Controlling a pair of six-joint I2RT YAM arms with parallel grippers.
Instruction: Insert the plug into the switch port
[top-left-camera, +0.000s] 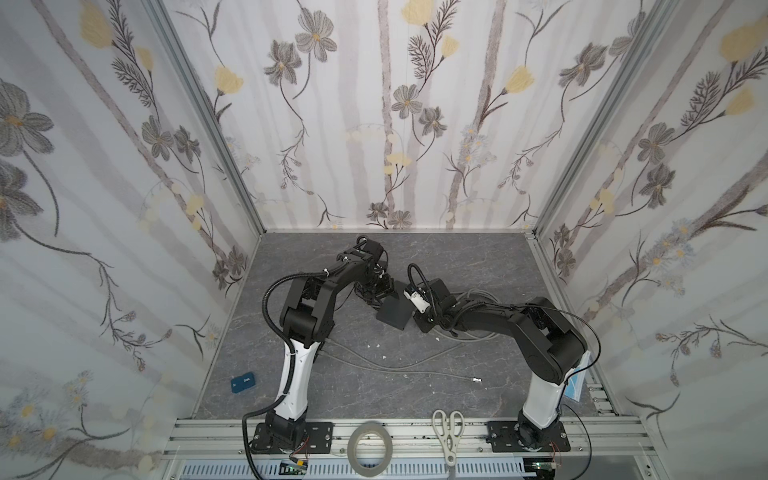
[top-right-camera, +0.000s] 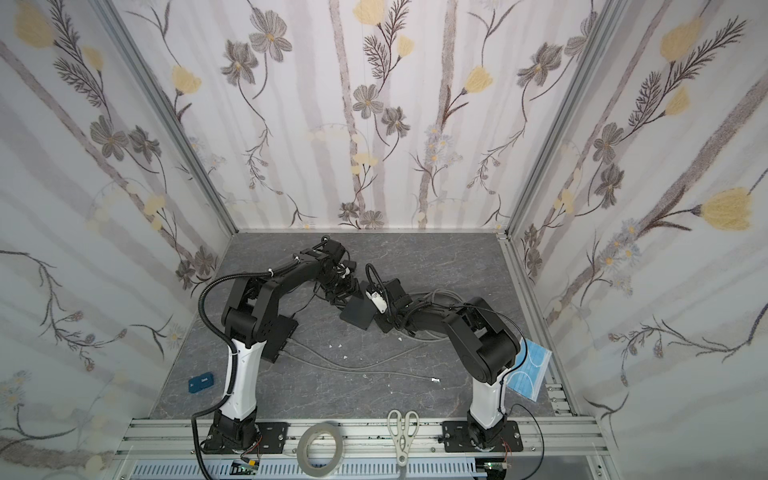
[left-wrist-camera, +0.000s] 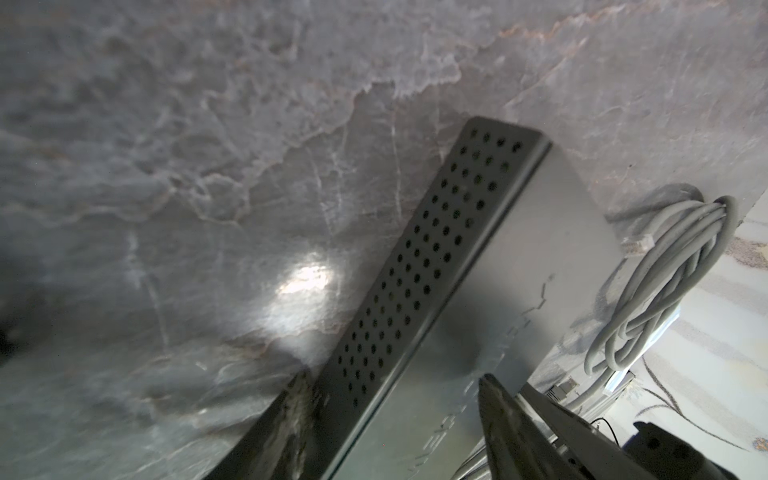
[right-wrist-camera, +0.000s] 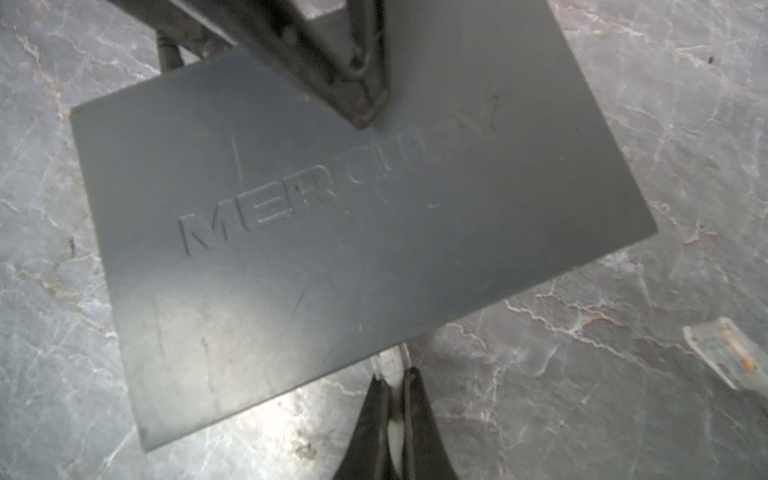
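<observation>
Right wrist view: the clear plug (right-wrist-camera: 388, 360) is pinched by the right gripper (right-wrist-camera: 395, 379) at the edge of the Mercury switch (right-wrist-camera: 332, 257), which the left gripper (left-wrist-camera: 394, 376) holds. If tilted, it could be jammed at the port.

Robot test cell in a lab, papered in flowers

The left arm (top-left-camera: 297, 370) and the right arm (top-left-camera: 540, 399), both black and white, are bolted by base plates to an aluminium rail (top-left-camera: 216, 432) at the front of a grey marble-patterned bench (top-left-camera: 478, 257). Aluminium posts (top-left-camera: 208, 116) frame wall panels (top-left-camera: 353, 174) printed with grey and yellow flowers, closing the bench in like a booth. Working clutter lies about: a roll of tape (top-left-camera: 352, 451) and scissors (top-left-camera: 448, 434) on the rail, a blue face mask (top-right-camera: 530, 370) beside the right arm, and a coil of grey cable (left-wrist-camera: 665, 270) near a dark network switch (top-left-camera: 392, 313) on the bench.
</observation>
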